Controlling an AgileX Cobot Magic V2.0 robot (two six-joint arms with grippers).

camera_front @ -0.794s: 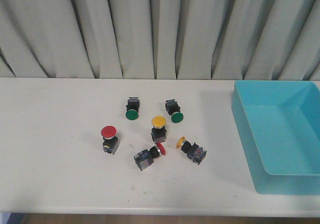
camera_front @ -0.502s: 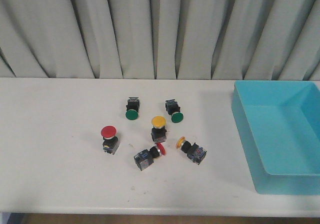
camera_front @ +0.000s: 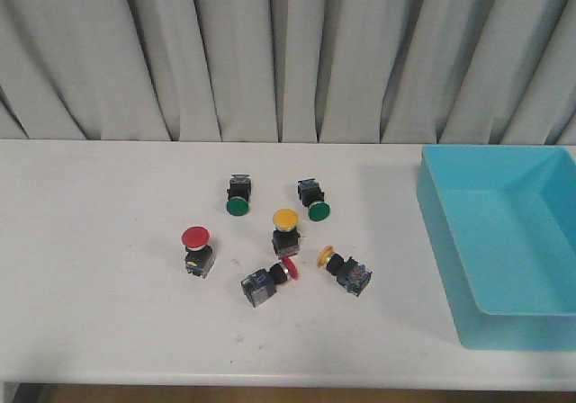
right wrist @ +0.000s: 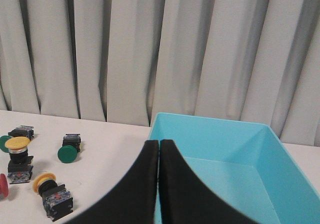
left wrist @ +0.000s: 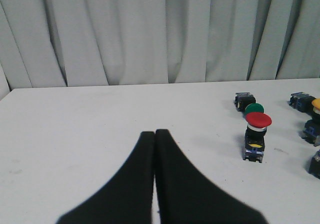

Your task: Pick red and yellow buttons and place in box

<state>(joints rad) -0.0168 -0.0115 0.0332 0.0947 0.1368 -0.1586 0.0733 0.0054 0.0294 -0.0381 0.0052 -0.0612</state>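
On the white table, an upright red button (camera_front: pixel 196 249) (left wrist: pixel 256 134) stands left of the cluster. A second red button (camera_front: pixel 268 280) lies on its side. One yellow button (camera_front: pixel 285 230) (right wrist: pixel 18 151) stands upright, another yellow button (camera_front: pixel 343 268) (right wrist: pixel 52 194) lies tipped over. The turquoise box (camera_front: pixel 504 241) (right wrist: pixel 235 169) sits at the right and holds nothing. Neither gripper shows in the front view. My left gripper (left wrist: pixel 154 132) is shut and holds nothing, well short of the upright red button. My right gripper (right wrist: pixel 159 143) is shut and holds nothing, in front of the box's near wall.
Two green-capped buttons (camera_front: pixel 238 195) (camera_front: pixel 313 200) lie at the back of the cluster; both green buttons (right wrist: pixel 68 148) also show in the right wrist view. A grey pleated curtain (camera_front: pixel 288 52) hangs behind the table. The table's front edge (camera_front: pixel 225 380) runs along the bottom.
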